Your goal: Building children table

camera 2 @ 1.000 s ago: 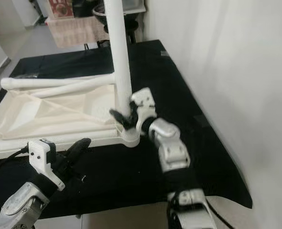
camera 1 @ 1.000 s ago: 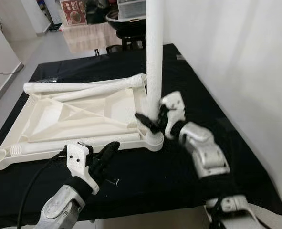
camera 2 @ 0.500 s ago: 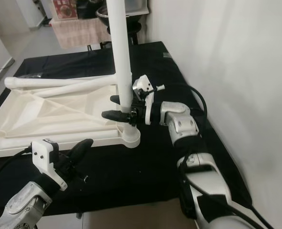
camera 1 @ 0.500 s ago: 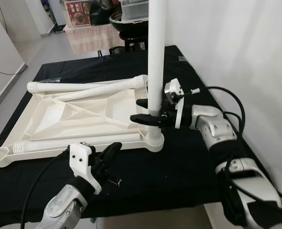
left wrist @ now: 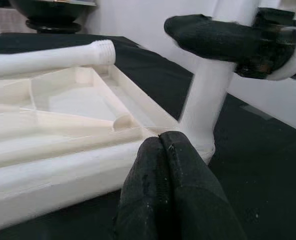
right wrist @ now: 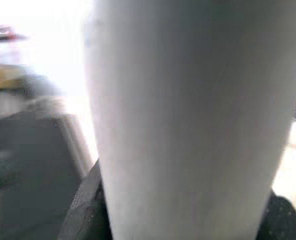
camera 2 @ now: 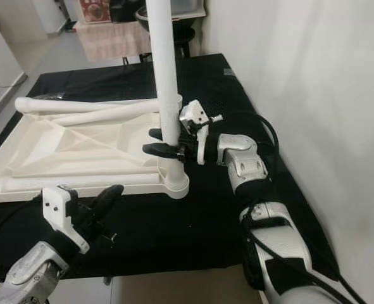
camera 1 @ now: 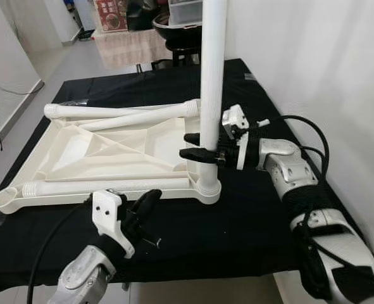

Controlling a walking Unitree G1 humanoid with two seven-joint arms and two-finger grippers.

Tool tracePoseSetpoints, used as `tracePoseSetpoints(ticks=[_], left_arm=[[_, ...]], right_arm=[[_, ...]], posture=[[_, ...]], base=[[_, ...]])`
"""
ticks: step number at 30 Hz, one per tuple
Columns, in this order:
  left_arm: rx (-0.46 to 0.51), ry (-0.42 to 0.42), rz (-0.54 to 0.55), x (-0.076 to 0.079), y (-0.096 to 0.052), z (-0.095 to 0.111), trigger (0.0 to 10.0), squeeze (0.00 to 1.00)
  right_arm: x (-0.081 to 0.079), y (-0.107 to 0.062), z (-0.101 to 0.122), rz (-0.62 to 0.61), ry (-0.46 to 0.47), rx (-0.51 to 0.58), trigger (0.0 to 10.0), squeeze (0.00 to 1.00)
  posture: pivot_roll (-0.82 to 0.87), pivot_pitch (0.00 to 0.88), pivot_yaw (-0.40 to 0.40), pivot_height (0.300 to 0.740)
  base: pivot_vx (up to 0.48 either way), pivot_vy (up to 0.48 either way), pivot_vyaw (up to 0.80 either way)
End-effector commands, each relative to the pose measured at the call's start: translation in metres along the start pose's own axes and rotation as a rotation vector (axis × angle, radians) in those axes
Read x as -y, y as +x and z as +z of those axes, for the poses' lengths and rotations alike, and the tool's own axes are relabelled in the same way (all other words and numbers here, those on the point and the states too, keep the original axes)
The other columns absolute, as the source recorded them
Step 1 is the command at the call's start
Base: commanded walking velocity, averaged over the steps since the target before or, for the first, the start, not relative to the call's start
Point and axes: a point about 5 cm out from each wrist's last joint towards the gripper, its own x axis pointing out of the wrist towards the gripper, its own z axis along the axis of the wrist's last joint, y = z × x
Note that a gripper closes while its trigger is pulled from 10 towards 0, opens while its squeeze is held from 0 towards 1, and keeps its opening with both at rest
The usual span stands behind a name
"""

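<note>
While one white leg (camera 1: 212,76) stands upright in the near right corner socket of the upturned white table frame (camera 1: 79,155), the right gripper (camera 1: 198,147) has both fingers closed around its lower part. Three more legs lie loose on the frame: two (camera 1: 120,113) at the far edge, one (camera 1: 104,185) along the near edge. Left gripper (camera 1: 145,206), fingers pressed together and empty, hovers over the black tabletop (camera 1: 237,221) just before the frame.

Upright leg (camera 1: 211,76) top cut off by frame edge. Rt wrist view: leg (right wrist: 188,120) blurred, hides most else. Black bowl (camera 1: 174,26) at back partly cropped. Left arm cut at bottom edge.
</note>
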Motion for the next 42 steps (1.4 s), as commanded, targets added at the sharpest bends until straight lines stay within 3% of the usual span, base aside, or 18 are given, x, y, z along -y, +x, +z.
tracePoseSetpoints(ticks=[1, 2, 3, 5, 11, 12, 13, 14, 15, 17, 18, 23, 25, 26, 35, 36, 37, 42], left_arm=[[-0.005, -0.001, -0.009, 0.000, -0.002, 0.001, 10.0, 0.00], [-0.005, -0.001, -0.009, 0.000, -0.002, 0.001, 10.0, 0.00], [-0.006, -0.001, -0.009, 0.000, -0.003, 0.001, 10.0, 0.00], [-0.013, 0.004, -0.007, -0.001, -0.004, 0.000, 10.0, 0.00], [-0.030, 0.003, -0.033, -0.002, -0.002, -0.002, 10.0, 0.00], [-0.027, 0.007, -0.026, -0.003, -0.002, -0.002, 10.0, 0.00], [-0.025, 0.010, -0.019, -0.003, -0.002, -0.001, 10.0, 0.00], [-0.022, 0.012, -0.011, -0.003, -0.002, -0.001, 10.0, 0.00], [-0.020, 0.014, -0.007, -0.003, -0.002, -0.001, 10.0, 0.00], [-0.020, 0.015, -0.006, -0.003, -0.002, -0.001, 10.0, 0.00], [-0.020, 0.015, -0.007, -0.003, -0.001, -0.001, 10.0, 0.00], [-0.018, 0.011, -0.012, -0.003, 0.000, -0.001, 10.0, 0.00], [-0.015, 0.008, -0.014, -0.003, 0.001, -0.001, 10.0, 0.00], [-0.012, 0.006, -0.013, -0.002, 0.002, -0.001, 10.0, 0.00], [-0.007, 0.003, -0.012, -0.001, 0.003, -0.001, 10.0, 0.00], [-0.006, 0.002, -0.012, -0.001, 0.003, -0.001, 10.0, 0.00], [-0.006, 0.001, -0.013, -0.001, 0.003, -0.001, 10.0, 0.00], [-0.004, 0.001, -0.013, 0.000, 0.003, -0.001, 10.0, 0.00]], right_arm=[[-0.004, -0.010, -0.025, -0.402, 0.055, -0.081, 0.0, 0.00], [-0.004, -0.010, -0.025, -0.402, 0.055, -0.081, 0.0, 0.00], [-0.023, -0.012, -0.031, -0.464, 0.072, -0.092, 0.0, 0.00], [-0.034, -0.014, -0.031, -0.493, 0.060, -0.080, 0.0, 0.00], [-0.041, -0.004, -0.036, -0.411, -0.036, -0.107, 0.0, 0.00], [-0.041, -0.001, -0.037, -0.412, -0.047, -0.125, 4.1, 0.00], [-0.043, 0.000, -0.036, -0.443, -0.054, -0.143, 4.1, 0.00], [-0.042, 0.002, -0.031, -0.440, -0.045, -0.129, 10.0, 0.00], [-0.041, 0.004, -0.026, -0.428, -0.028, -0.115, 10.0, 0.92], [-0.041, 0.005, -0.023, -0.421, -0.012, -0.105, 10.0, 0.92], [-0.038, 0.008, -0.019, -0.412, -0.012, -0.089, 10.0, 1.00], [-0.026, 0.016, -0.006, -0.314, -0.028, -0.036, 10.0, 1.00], [-0.024, 0.023, 0.003, -0.093, -0.018, 0.007, 10.0, 0.97], [-0.028, 0.023, 0.010, 0.147, -0.048, 0.020, 10.0, 0.00], [-0.029, 0.024, 0.012, 0.390, -0.017, -0.023, 10.0, 0.00], [-0.028, 0.027, 0.012, 0.425, 0.010, -0.028, 2.9, 0.00], [-0.027, 0.029, 0.011, 0.443, 0.034, -0.034, 0.0, 0.00], [-0.024, 0.032, 0.008, 0.451, 0.045, -0.043, 0.0, 0.00]], posture=[[-0.09, 0.084, 0.040, 0.740], [-0.09, 0.084, 0.040, 0.740], [-0.08, 0.090, 0.048, 0.740], [-0.09, 0.086, 0.067, 0.740], [-0.09, 0.067, 0.060, 0.740], [-0.09, 0.066, 0.062, 0.740], [-0.09, 0.066, 0.062, 0.740], [-0.08, 0.067, 0.062, 0.740], [-0.08, 0.067, 0.061, 0.740], [-0.08, 0.067, 0.061, 0.740], [-0.08, 0.066, 0.059, 0.740], [-0.08, 0.064, 0.055, 0.740], [-0.08, 0.063, 0.053, 0.740], [-0.08, 0.063, 0.049, 0.740], [-0.07, 0.061, 0.044, 0.740], [-0.07, 0.061, 0.042, 0.740], [-0.07, 0.062, 0.041, 0.740], [-0.07, 0.065, 0.039, 0.740]], base=[[0.000, 0.000, 0.00], [0.000, 0.000, 0.00], [0.000, 0.000, 0.00], [0.000, 0.000, 0.00], [0.000, 0.000, 0.00], [0.000, 0.000, 0.00], [0.000, 0.000, 0.00], [0.000, 0.000, 0.00], [0.000, 0.000, 0.00], [0.000, 0.000, 0.00], [0.000, 0.000, 0.00], [0.000, 0.000, 0.00], [0.000, 0.000, 0.00], [0.000, 0.000, 0.00], [0.000, 0.000, 0.00], [0.000, 0.000, 0.00], [0.000, 0.000, 0.00], [0.000, 0.000, 0.00]])
